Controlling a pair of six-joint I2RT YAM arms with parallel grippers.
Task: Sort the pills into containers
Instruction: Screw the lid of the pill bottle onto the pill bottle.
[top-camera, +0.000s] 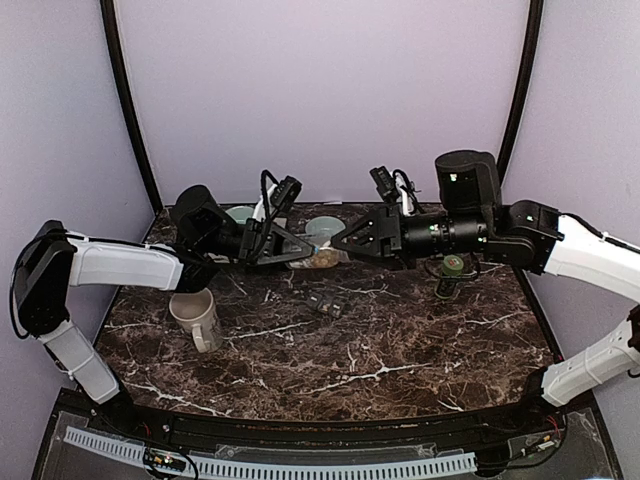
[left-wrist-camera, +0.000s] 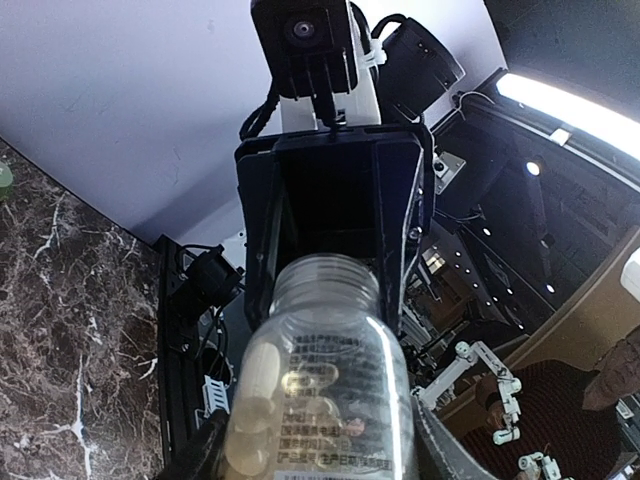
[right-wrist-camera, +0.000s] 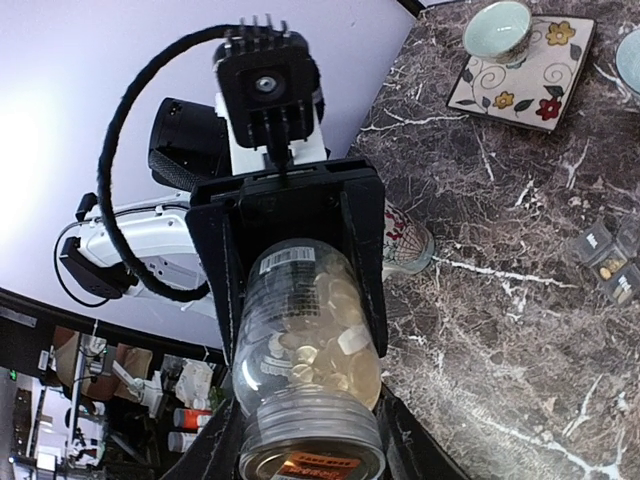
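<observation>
Most of the sorting looks undone. The clear pill bottle (right-wrist-camera: 305, 340) is well stocked with pale tablets and hangs in the air over the back of the counter (top-camera: 400, 350), lying roughly level between the two arms. The left gripper (top-camera: 295, 245) has its fingers closed on the labelled body end. The right gripper (top-camera: 345, 240) has its fingers set narrowly on either side of the threaded mouth end, and they seem to be touching it. I judge this to be the opening or handover step, before any pouring.

The small pill organizer (top-camera: 325, 303) lies on the counter below and just in front of the bottle. In the right wrist view one of its compartments seems to hold something tan (too small to be sure), so at most a little has been sorted.

The left wrist view shows bare threads and no cap. The right wrist view shows an orange-brown disc at the near end, and I cannot tell whether that is a seal or a lid. The bottle is mostly masked by the fingers in the top view. A mug (top-camera: 197, 318), a green bottle (top-camera: 452, 270) and a bowl (right-wrist-camera: 500, 25) on a floral plate stand apart from the action.
</observation>
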